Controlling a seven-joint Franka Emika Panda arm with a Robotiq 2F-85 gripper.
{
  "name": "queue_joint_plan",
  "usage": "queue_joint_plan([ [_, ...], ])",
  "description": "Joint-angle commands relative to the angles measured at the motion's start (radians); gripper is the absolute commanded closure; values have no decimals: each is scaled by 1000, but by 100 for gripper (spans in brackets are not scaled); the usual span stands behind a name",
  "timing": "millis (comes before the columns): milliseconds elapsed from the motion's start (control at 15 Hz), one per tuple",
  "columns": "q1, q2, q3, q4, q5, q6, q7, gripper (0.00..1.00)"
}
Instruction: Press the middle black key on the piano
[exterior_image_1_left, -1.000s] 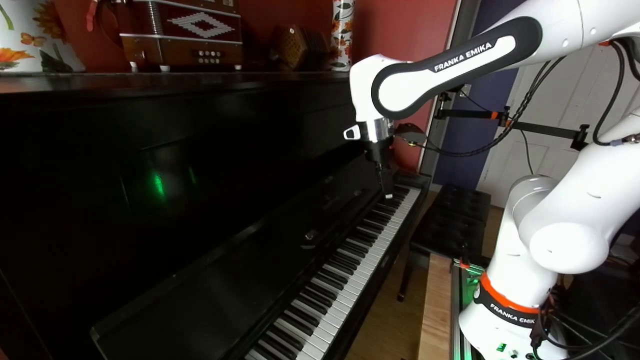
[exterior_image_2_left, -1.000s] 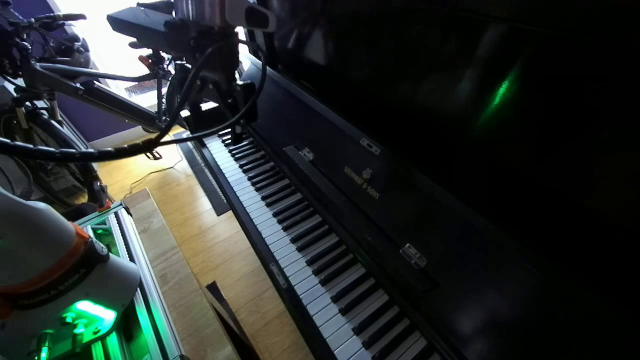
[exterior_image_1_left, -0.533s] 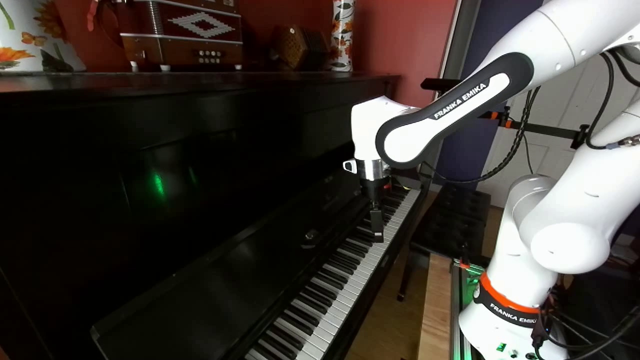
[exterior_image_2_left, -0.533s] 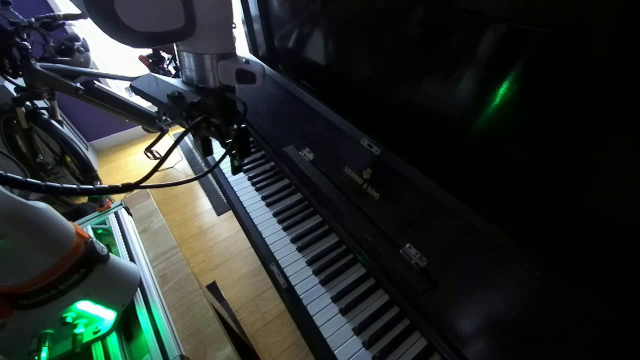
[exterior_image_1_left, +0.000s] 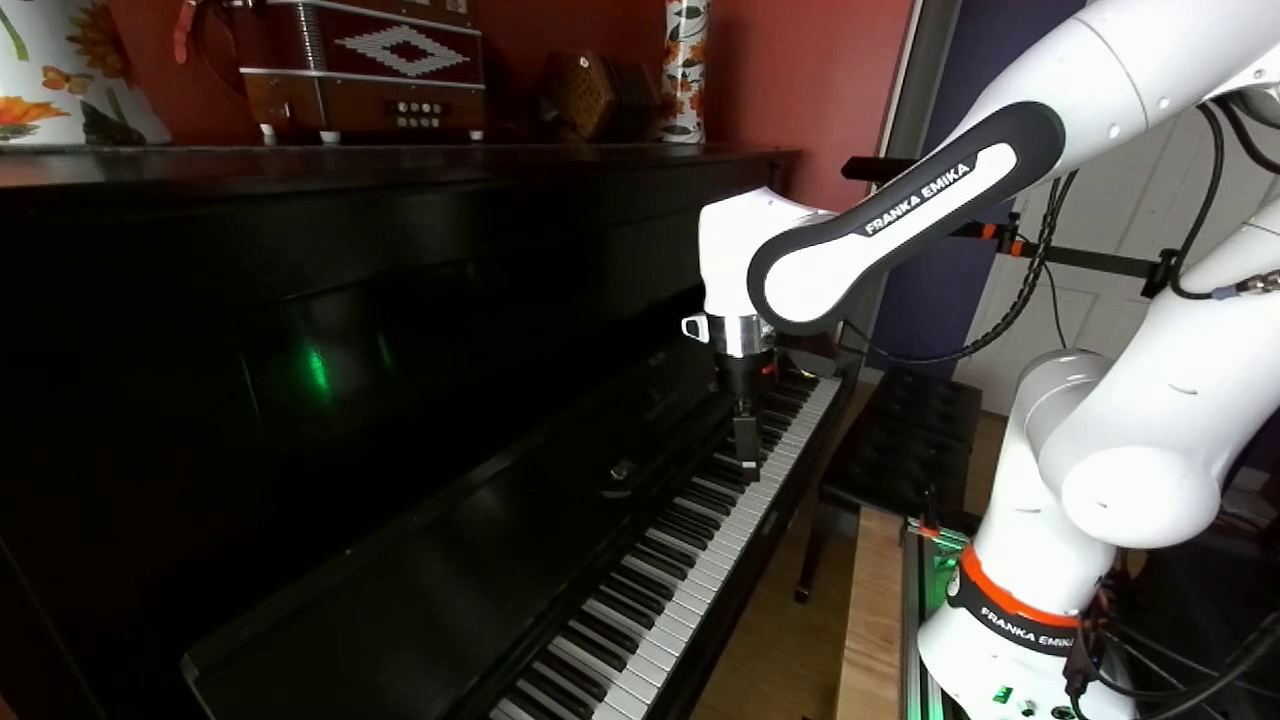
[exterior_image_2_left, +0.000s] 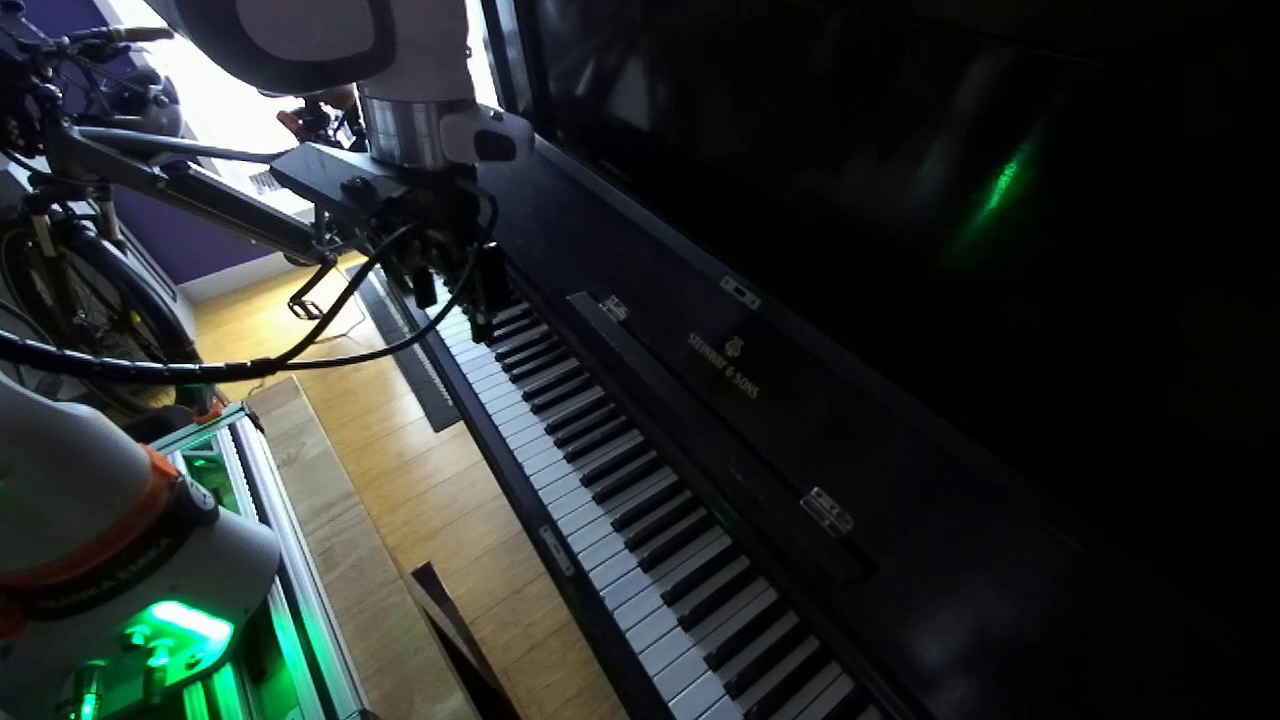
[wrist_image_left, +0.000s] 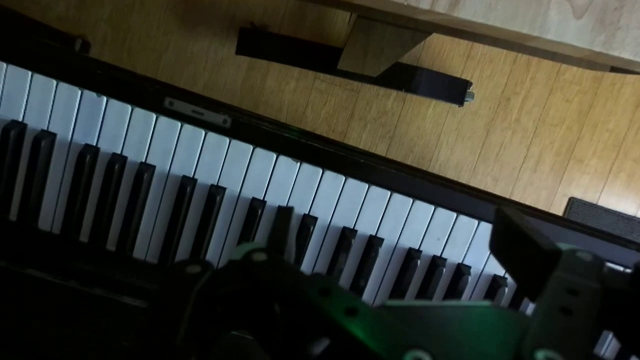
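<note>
While wrist view shows jaws wide apart, empty, over piano, an exterior view adds bicycle.

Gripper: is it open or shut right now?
Open: in the wrist view, the gripper has its fingers wide apart, with piano keys showing between them.

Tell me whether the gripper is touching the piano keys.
Cannot tell. In both exterior views and the wrist view, the gripper overlaps the piano keys, and no view plainly shows contact or a gap beneath its fingertips.
</note>
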Motion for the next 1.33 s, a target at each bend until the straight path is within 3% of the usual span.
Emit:
queue_joint_plan([
  [0,5,158,28,-6,29,216,107,0],
  [267,45,295,32,-13,151,422,101,0],
  [400,67,353,29,-12,252,497,46,26],
  [1000,67,498,129,-6,587,683,-189,96],
  [1267,66,546,145,10,664,721,-259,100],
])
